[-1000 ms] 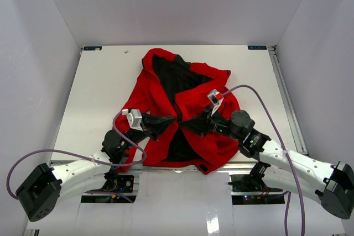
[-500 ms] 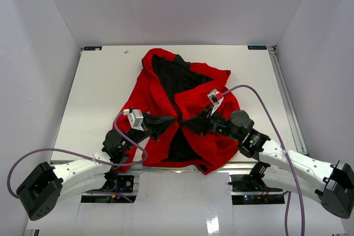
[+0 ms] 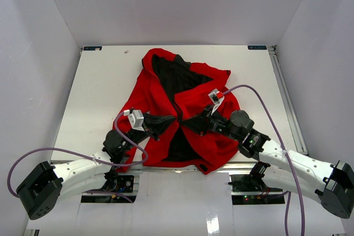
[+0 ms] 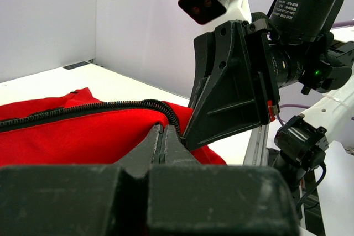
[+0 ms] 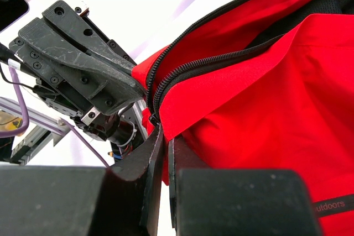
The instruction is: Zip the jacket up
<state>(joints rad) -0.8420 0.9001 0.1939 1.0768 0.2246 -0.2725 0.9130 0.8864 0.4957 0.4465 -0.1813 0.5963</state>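
The red jacket lies open on the white table, black lining up, its dark zipper edges meeting near the middle. My left gripper is shut on the left zipper edge of the jacket. My right gripper is shut on the right front edge, just beside the zipper teeth. The two grippers face each other, tips almost touching. In the left wrist view the right gripper stands right behind the zipper end. In the right wrist view the left gripper is close at the left.
White enclosure walls surround the table. Purple cables loop from both arms. The jacket's lower hem hangs at the near table edge over the mounting rail.
Almost nothing: both grippers keep their hold at the jacket's middle; the right wrist has edged slightly.
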